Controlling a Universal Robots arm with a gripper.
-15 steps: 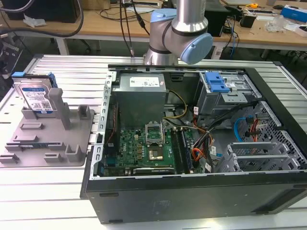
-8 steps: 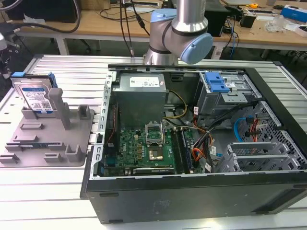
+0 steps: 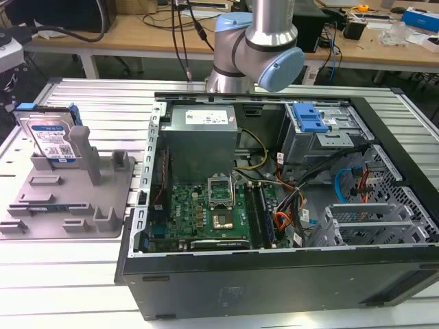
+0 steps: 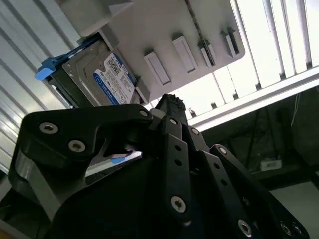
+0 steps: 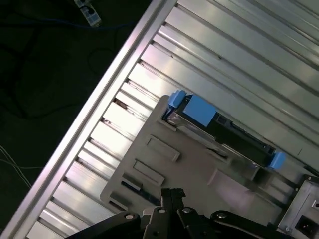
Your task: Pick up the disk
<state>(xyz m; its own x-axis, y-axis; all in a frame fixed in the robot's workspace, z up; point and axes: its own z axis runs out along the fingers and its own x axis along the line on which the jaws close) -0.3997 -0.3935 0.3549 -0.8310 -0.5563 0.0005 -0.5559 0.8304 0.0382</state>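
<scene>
Flat rectangular silver hard drive with a blue-and-white printed label and blue plastic side rails, the disk (image 3: 51, 140), stands on edge in the grey plastic tray with upright posts (image 3: 75, 205). Its label face shows in the exterior view, just beside a tall post; contact with the post cannot be told. The tray lies on the slatted aluminium table (image 3: 62, 281) at the exterior view's left, right beside the open black computer case (image 3: 274, 288); the grey-and-blue robot arm (image 3: 257, 38) rises behind the case.

Black linkage gripper (image 5: 172, 191): in both wrist views the fingers are drawn together to a narrow tip with nothing between them, so it is empty; gripper (image 4: 169, 102) hangs above the tray, apart from the disk.

Key relation: in the first wrist view the disk (image 5: 219, 127) is seen from its upper thin edge; its long axis runs along the tray's rim between the two blue rail ends; the fingertips sit over the flat part of the tray (image 5: 199, 169), with the disk beyond them toward the table slats (image 5: 239, 55). In the second wrist view the disk (image 4: 107, 77) lies past the tip and off to one side, not in line with it.

Judged: pick not begun, disk seated in the tray and untouched.
</scene>
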